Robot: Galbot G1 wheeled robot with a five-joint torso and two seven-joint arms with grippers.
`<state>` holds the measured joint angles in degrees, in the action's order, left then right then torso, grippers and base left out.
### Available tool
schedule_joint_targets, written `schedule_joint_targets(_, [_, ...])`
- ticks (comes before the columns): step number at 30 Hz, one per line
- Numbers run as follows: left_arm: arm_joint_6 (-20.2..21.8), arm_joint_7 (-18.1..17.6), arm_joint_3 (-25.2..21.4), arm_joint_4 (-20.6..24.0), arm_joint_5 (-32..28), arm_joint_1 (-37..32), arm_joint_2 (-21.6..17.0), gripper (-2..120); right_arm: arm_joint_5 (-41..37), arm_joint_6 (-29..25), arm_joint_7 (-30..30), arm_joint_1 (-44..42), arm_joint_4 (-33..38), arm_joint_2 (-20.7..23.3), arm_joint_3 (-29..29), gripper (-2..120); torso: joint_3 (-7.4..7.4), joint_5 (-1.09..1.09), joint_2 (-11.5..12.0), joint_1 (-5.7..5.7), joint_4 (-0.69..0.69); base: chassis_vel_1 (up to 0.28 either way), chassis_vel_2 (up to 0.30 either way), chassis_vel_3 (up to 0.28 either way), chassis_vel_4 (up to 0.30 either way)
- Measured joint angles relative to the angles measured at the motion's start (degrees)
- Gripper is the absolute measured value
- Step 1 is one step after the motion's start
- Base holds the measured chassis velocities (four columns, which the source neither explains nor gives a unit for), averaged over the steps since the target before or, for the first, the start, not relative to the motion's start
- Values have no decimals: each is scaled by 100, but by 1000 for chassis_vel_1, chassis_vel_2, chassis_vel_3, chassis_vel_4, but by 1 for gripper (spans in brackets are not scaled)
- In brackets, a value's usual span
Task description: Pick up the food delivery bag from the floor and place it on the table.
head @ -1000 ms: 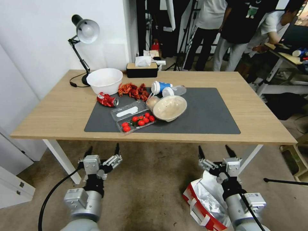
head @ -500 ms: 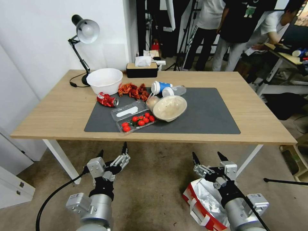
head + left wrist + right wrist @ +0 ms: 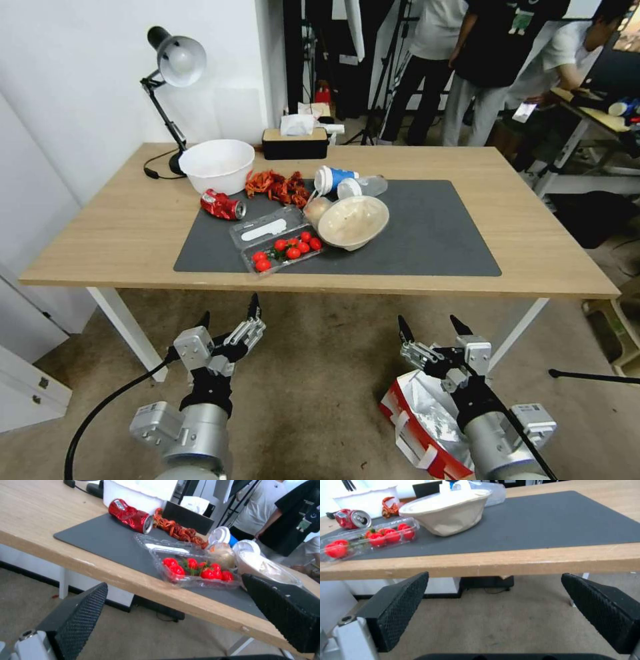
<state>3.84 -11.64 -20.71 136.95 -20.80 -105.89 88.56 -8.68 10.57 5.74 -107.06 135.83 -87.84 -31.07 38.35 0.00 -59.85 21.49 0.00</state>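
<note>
Right gripper: the right gripper (image 3: 433,327) hangs in the lower right of the head view, jaws spread wide and empty, tips pointing up toward the table edge, high above the bag's open mouth.
Left gripper: the left gripper (image 3: 227,313) sits lower left of the frame, jaws apart as well, nothing between them, well apart from the bag.
Bag: the food delivery bag (image 3: 417,427) stands on the floor (image 3: 313,380) at the bottom right, foil lining showing, white strap handles (image 3: 403,433) draped down its red near side; the right arm hides part of it.
Table: the table (image 3: 533,253) fills the middle of the frame, with a beige bowl (image 3: 352,222), a tomato clamshell (image 3: 277,247), a crushed red can (image 3: 222,205) and a white bowl (image 3: 217,165) crowding the left half of the dark grey mat (image 3: 440,233).
Step in hand: reaching for the bag, by my reading.
Doing it well: tip the right gripper downward first, then close on a strap or the rim, not the slack foil.
Hedge: which strap lies nearest the jaws is hard to tell.
Placement: the mat's right half looks like the free spot.
</note>
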Motion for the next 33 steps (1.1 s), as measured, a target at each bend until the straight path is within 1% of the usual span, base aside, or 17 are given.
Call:
schedule_joint_targets(1, [0, 0, 0, 0, 0, 0, 0, 100, 0, 0, 0, 0, 0, 0, 0, 100, 0, 0, 0, 0, 0, 0, 0, 0, 0])
schedule_joint_targets(8, [11, 49, -16, 3, 71, -13, -10, 100, 4, -12, 2, 6, -38, -3, -1, 100, -137, 0, 246, -106, 0, 0, 0, 0, 0])
schedule_joint_targets(9, [11, 49, -16, 3, 71, -13, -10, 100, 4, -12, 2, 6, -38, -3, -1, 100, -137, 0, 246, -106, 0, 0, 0, 0, 0])
schedule_joint_targets(12, [11, 52, -16, 1, 80, -16, -14, 100, 9, -24, 2, 7, -56, -6, 0, 100, -209, 0, 372, -163, 0, 0, 0, 0, 0])
schedule_joint_targets(14, [11, 52, -16, 1, 80, -16, -15, 100, 9, -25, 2, 7, -57, -6, 0, 100, -216, 0, 386, -170, 0, 0, 0, 0, 0])
schedule_joint_targets(16, [11, 87, -23, -3, 95, -24, -25, 100, 13, -27, 1, 11, -69, -13, 8, 100, -267, 0, 483, -215, 0, 0, 0, 0, 0])
schedule_joint_targets(17, [11, 87, -23, -3, 95, -24, -25, 100, 13, -27, 1, 11, -69, -13, 8, 100, -267, 0, 483, -215, 0, 0, 0, 0, 0])
schedule_joint_targets(20, [11, 105, -27, -6, 102, -27, -33, 100, 12, -27, 0, 16, -70, -13, 10, 100, -336, 0, 598, -261, 0, 0, 0, 0, 0])
schedule_joint_targets(21, [11, 105, -27, -6, 102, -27, -33, 100, 12, -27, 0, 16, -70, -13, 10, 100, -336, 0, 598, -261, 0, 0, 0, 0, 0])
schedule_joint_targets(28, [11, 106, -27, -34, 124, -13, -31, 100, -37, -24, -9, 25, -70, 0, -38, 100, -461, 0, 819, -358, 0, 0, 0, 0, 0])
schedule_joint_targets(33, [11, 106, -35, -29, 122, -11, -40, 100, -47, -27, -11, 25, -71, -10, -42, 100, -523, 0, 924, -399, 0, 0, 0, 0, 0])
